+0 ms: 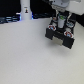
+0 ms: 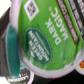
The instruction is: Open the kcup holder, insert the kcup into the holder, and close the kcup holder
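Hovering over kcup holder (image 1: pixel 59 34), gripper (image 1: pixel 61 20) clamps kcup (image 2: pixel 45 37) — green lid fills wrist view. Risk: pod misses slot, tilts, jams drawer.

The exterior view looks down from above and some way off at the gripper (image 1: pixel 60 24) over the table (image 1: pixel 25 55). The wrist view sits right against the kcup (image 2: pixel 47 37) held below the gripper; both views share it.
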### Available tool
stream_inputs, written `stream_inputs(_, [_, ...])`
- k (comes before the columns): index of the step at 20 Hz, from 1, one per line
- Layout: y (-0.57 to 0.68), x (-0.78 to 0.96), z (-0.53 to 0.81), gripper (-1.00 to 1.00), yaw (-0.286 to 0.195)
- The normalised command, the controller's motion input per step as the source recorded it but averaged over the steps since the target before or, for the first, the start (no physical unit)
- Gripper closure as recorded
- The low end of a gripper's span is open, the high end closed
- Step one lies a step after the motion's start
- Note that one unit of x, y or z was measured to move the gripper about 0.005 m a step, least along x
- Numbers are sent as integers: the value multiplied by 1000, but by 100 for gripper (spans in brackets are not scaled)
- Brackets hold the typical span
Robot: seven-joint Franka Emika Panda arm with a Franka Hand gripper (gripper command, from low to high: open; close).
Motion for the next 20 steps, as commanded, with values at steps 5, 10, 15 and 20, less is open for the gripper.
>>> stream_inputs(5, [114,92,192,100,-17])
stream_inputs(10, [249,294,480,100,-32])
stream_inputs(15, [16,140,-24,100,-22])
stream_inputs(20, [-8,27,-126,100,-10])
